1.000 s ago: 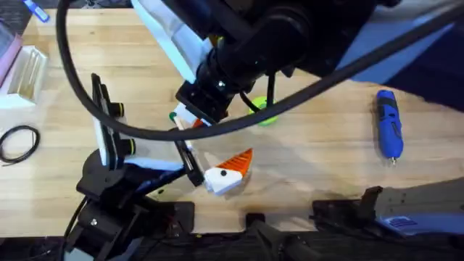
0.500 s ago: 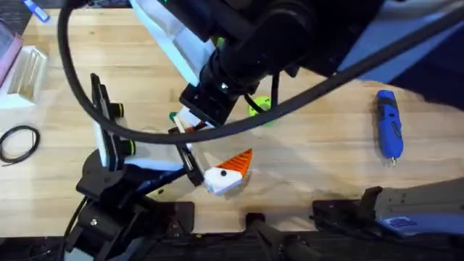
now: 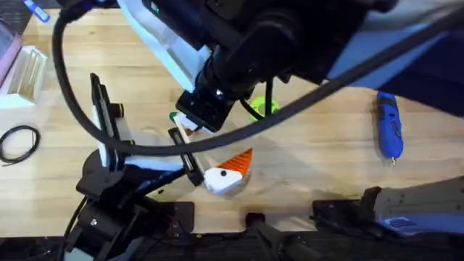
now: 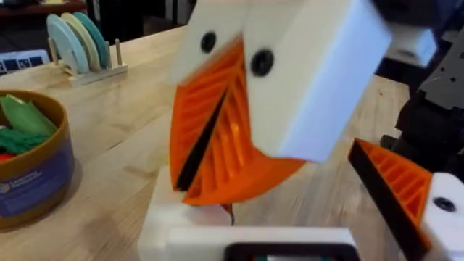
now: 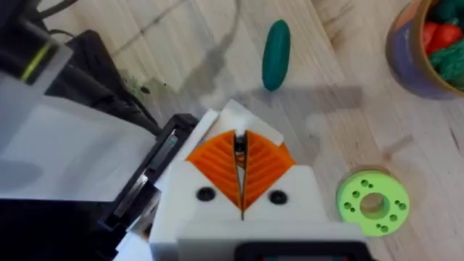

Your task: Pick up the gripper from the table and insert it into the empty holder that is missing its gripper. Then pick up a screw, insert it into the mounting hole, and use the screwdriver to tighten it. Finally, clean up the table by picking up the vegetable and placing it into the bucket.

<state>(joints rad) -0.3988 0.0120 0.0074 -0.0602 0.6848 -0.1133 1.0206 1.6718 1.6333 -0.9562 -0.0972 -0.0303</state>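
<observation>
My right gripper [image 5: 239, 138] reaches across the middle [image 3: 187, 125]. Its orange pads are shut on the loose gripper's white block [image 4: 181, 217], apparently at the holder on my left arm's gripper [image 3: 230, 170]. The left gripper stands open, one orange finger [image 4: 391, 185] off to the side. Just beyond the right gripper's tips, the dark green vegetable [image 5: 276, 45] lies on the table. The bucket [image 5: 406, 61] [image 4: 36, 181] holds toy vegetables. At the table's right lies the blue screwdriver [image 3: 388, 125], untouched. The loose gripper from the table is partly hidden.
A bright green holed disc [image 5: 373, 204] [image 3: 262, 107] lies beside the right gripper. At the table's left lie a clear box [image 3: 25, 72] and a black cable coil [image 3: 18, 141]. A rack of plates [image 4: 80, 43] stands behind the bucket.
My right arm has shifted slightly up and to the left. The left arm and the screwdriver have not moved.
</observation>
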